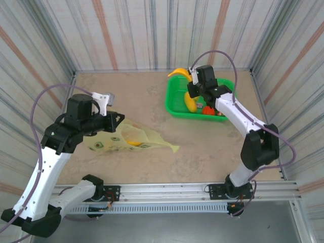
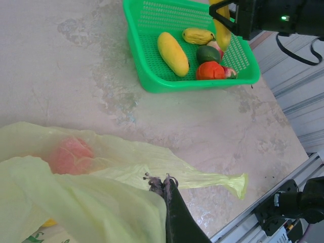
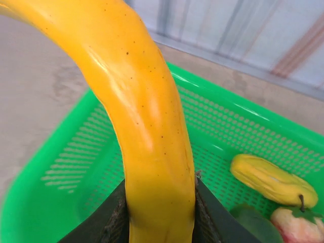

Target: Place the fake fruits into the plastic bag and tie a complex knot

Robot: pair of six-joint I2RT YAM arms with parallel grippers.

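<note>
Right wrist: the right gripper (image 3: 159, 223) is clamped on a yellow banana (image 3: 147, 116) over the green basket (image 3: 30, 197), far right. Risks?
— Glossy skin could slip on the carry. The plastic bag (image 1: 129, 136), near left, sags, its edge pinched by the left gripper (image 1: 115, 120), fingers closed, so the banana may miss the mouth.
Surroundings?
— Mottled beige table (image 1: 202, 147), striped walls (image 1: 126, 35).

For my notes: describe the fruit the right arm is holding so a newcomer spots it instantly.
Find the green mesh basket at the table's far right. Over its far left corner, the right pincer is shut on a long, curved banana. Unlike the yellow fruits lying on the basket floor, this one is lifted.
</note>
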